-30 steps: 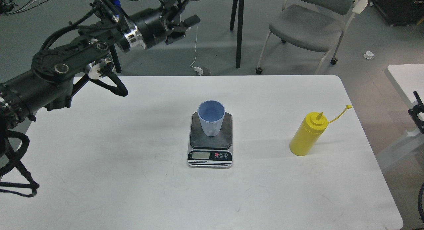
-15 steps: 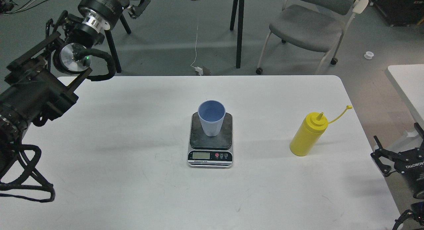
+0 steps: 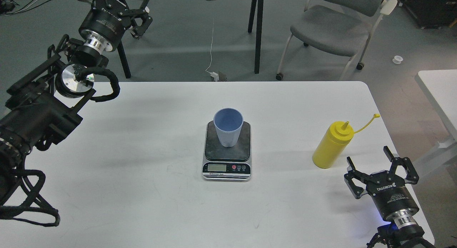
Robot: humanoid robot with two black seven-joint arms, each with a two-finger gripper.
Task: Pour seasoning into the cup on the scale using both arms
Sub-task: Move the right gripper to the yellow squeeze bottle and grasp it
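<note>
White tabletop (image 3: 142, 191) holds everything. The left arm (image 3: 39, 112) comes in big from the left, and its end effector (image 3: 137, 15) is up past the far edge, well away from everything, fingers spread, holding nothing. The right end effector (image 3: 380, 169) sits low at the near right corner, fingers wide apart and empty. The scale (image 3: 227, 158) is off to its left, mid-table, with the cup (image 3: 227, 130) upright on the platform. The seasoning (image 3: 332, 145) stands just beyond that right end effector, not touching it.
</note>
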